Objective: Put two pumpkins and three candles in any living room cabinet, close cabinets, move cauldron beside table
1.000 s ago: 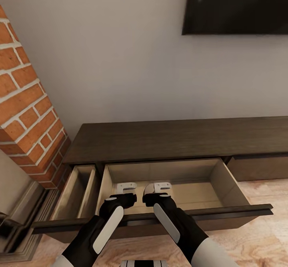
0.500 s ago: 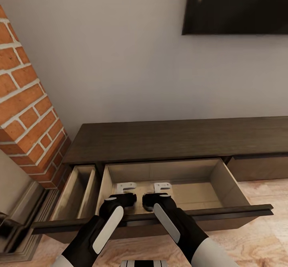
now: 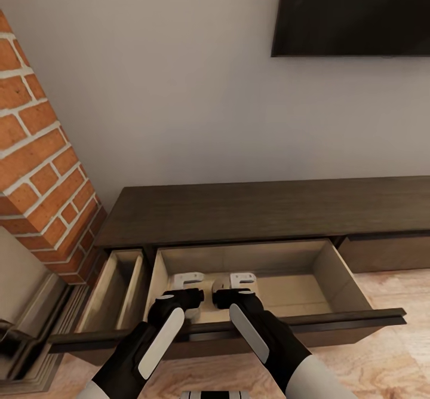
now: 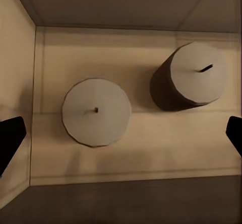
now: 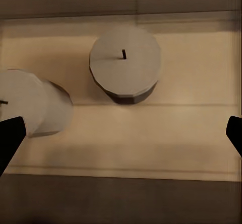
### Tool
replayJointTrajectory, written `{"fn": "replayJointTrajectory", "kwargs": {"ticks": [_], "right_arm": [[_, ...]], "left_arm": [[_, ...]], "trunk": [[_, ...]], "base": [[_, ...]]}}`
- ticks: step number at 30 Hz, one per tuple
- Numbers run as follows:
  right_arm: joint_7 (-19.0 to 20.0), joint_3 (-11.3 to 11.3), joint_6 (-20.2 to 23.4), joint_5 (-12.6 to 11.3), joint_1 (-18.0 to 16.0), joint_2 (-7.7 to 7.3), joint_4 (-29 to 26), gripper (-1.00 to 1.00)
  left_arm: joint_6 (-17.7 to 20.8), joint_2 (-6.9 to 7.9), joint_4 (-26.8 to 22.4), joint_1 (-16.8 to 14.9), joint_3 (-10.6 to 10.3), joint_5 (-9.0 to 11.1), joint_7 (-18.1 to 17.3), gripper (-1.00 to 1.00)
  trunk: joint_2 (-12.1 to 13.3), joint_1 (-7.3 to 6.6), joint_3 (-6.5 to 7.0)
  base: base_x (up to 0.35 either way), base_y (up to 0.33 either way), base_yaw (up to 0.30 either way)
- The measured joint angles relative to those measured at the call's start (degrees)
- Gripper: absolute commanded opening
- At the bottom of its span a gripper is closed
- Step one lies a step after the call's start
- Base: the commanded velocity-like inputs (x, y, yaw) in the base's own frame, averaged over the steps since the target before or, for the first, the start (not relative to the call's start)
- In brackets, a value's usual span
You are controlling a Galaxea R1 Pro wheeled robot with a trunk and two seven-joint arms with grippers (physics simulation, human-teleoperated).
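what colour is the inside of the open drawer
Light beige inside the drawer, clearest in the head view.

dark-brown cabinet (image 3: 239,211), beige candles (image 4: 97,112), red brick (image 3: 36,166)

The long dark-brown cabinet (image 3: 263,208) stands against the wall with 2 drawers pulled out, their insides light beige. In the wider drawer (image 3: 280,279), 2 stubby pale candles stand upright (wicks up), one (image 4: 97,112) near the side wall, the other (image 4: 194,78) just beside it, apart.
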Motion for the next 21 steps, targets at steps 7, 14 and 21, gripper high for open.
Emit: {"fn": "replayJointTrajectory", "kwargs": {"ticks": [7,14,21], "right_arm": [[0.0,-0.01,0.0,-0.08,0.0,-0.02,0.0,1.0],[-0.17,-0.03,0.35,-0.08,0.0,-0.02,-0.1,1.0],[-0.47,-0.3,0.74,-0.08,0.0,-0.04,-0.76,1.0]], "left_arm": [[0.07,0.08,-0.23,-0.01,0.24,0.0,0.09,1.0],[1.14,0.6,-2.63,-0.04,0.69,0.29,-0.3,1.0],[11.34,0.72,-6.76,-0.04,4.54,0.35,-0.33,1.0]], "trunk": [[2.81,-1.54,1.26],[5.62,-3.08,2.51],[8.42,-4.61,3.77]], "base": [[0.0,0.0,0.0],[0.0,0.0,0.0],[0.0,0.0,0.0]]}}
